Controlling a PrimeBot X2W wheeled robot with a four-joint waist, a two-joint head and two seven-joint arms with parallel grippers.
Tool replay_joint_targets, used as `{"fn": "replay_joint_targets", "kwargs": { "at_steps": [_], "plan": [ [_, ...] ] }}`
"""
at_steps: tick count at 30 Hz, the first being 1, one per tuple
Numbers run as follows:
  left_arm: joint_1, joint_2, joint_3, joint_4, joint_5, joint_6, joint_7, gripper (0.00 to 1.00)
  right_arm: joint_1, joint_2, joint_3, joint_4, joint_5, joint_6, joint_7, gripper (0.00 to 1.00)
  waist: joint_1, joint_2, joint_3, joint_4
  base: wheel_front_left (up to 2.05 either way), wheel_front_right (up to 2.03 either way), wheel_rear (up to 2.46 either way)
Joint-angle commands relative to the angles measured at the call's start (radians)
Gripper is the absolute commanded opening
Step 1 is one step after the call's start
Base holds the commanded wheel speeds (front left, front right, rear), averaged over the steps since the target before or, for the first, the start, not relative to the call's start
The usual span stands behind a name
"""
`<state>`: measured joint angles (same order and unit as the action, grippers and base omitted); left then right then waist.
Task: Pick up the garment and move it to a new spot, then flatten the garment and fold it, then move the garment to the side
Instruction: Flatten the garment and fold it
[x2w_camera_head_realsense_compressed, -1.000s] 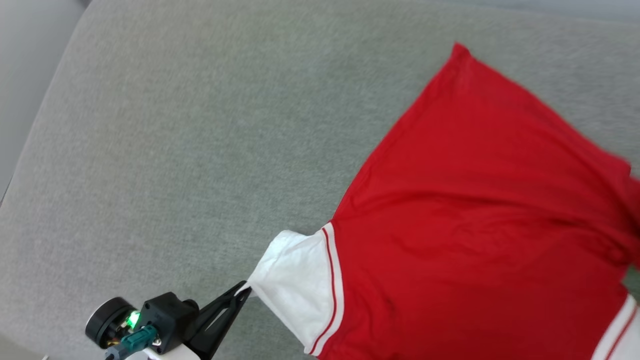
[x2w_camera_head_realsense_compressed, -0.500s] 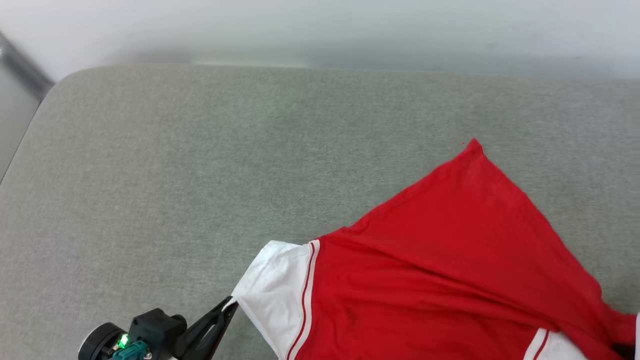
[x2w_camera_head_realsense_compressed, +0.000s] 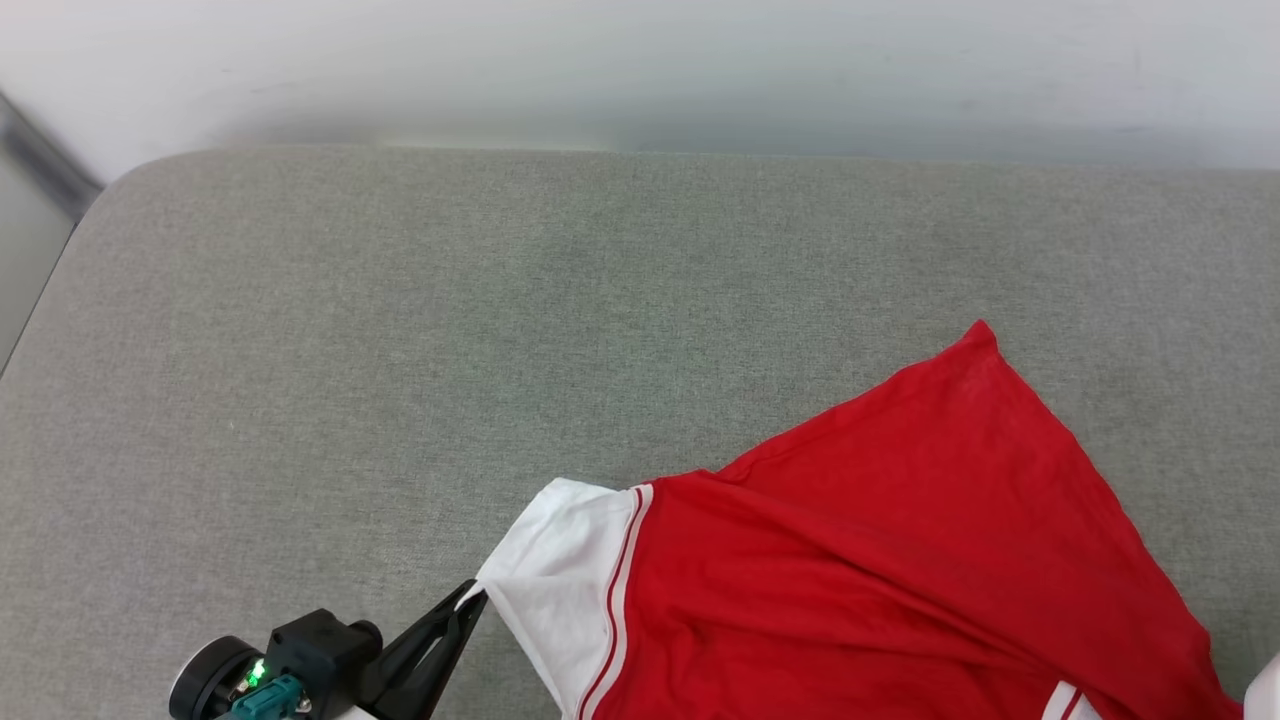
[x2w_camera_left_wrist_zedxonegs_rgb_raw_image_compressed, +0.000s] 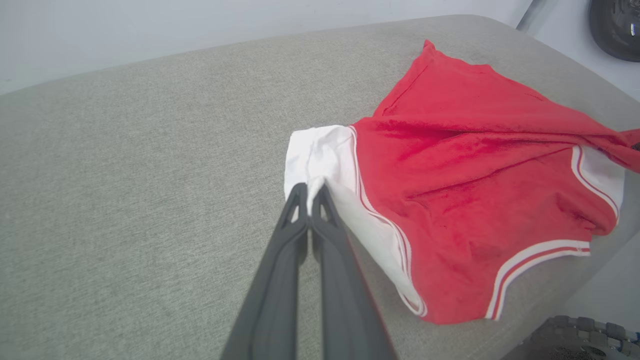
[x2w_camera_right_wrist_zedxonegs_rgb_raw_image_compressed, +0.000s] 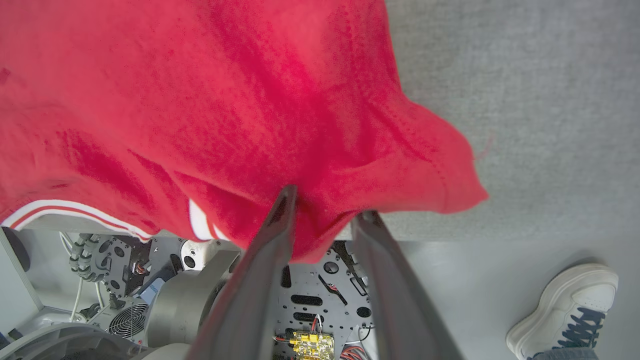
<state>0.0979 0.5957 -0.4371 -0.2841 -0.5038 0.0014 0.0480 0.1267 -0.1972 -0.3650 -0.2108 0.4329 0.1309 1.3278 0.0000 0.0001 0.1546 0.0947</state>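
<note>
Two pincers, one clamped and one parted: the garment (x2w_camera_head_realsense_compressed: 900, 560) lies off to the right of the left gripper (x2w_camera_head_realsense_compressed: 470, 600), along the near edge.

Nearest in, the left gripper is pinched tight on the tip of the white sleeve (x2w_camera_head_realsense_compressed: 555, 580), low on the grey cushion (x2w_camera_head_realsense_compressed: 400, 350). From there the shirt's shoulder line runs rightward along the cushion's front edge. In the right wrist view the right gripper (x2w_camera_right_wrist_zedxonegs_rgb_raw_image_compressed: 327, 205) has its fingers standing apart, with red cloth sagging over the edge at their tips. Whether any fold is caught there, I can't tell. Further out, the red body fans away from the robot to a hem corner, the farthest point. My call: the left arm is the anchor, and flattening turns on drawing that right-hand side out along the same left-to-right line.
</note>
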Motion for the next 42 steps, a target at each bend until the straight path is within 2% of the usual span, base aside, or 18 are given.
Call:
{"fn": "replay_joint_targets", "kwargs": {
  "at_steps": [1, 8, 13, 21, 26, 32, 42],
  "plan": [
    [-0.007, 0.003, 0.002, -0.003, 0.005, 0.005, -0.006, 0.0, -0.017, -0.015, 0.005, -0.006, 0.012, 0.0, -0.004, 1.0, 0.0, -0.0001, 0.002, 0.003, 0.0, 0.0, 0.0],
    [-0.026, 0.008, 0.003, -0.027, 0.013, 0.006, -0.009, 0.0, -0.148, -0.08, 0.025, -0.096, 0.095, 0.0, 0.024, 1.0, 0.0, -0.0001, 0.034, 0.03, 0.0, 0.0, 0.0],
    [-0.052, 0.01, -0.003, -0.057, 0.026, 0.0, -0.006, 0.0, -0.304, -0.112, 0.074, -0.128, 0.098, 0.0, 0.036, 1.0, 0.0, -0.0001, 0.094, 0.069, 0.0, 0.0, 0.0],
    [-0.124, -0.007, -0.027, -0.085, 0.046, -0.024, -0.007, 0.0, -0.528, -0.15, 0.182, 0.008, -0.013, 0.0, 0.023, 1.0, 0.0, -0.0001, 0.202, 0.159, 0.0, 0.0, 0.0],
    [-0.157, -0.029, -0.045, -0.082, 0.053, -0.034, -0.017, 0.0, -0.612, -0.181, 0.199, 0.129, -0.081, 0.0, -0.009, 1.0, 0.0, -0.0001, 0.247, 0.211, 0.0, 0.0, 0.0],
    [-0.177, -0.05, -0.067, -0.069, 0.059, -0.044, -0.03, 0.0, -0.661, -0.201, 0.203, 0.236, -0.125, 0.0, -0.038, 1.0, 0.0, -0.0001, 0.28, 0.245, 0.0, 0.0, 0.0],
    [-0.212, -0.062, -0.083, -0.051, 0.057, -0.06, -0.051, 0.0, -0.677, -0.196, 0.207, 0.326, -0.151, 0.0, -0.064, 1.0, 0.0, -0.0001, 0.328, 0.272, 0.0, 0.0, 0.0]
  ]
}}
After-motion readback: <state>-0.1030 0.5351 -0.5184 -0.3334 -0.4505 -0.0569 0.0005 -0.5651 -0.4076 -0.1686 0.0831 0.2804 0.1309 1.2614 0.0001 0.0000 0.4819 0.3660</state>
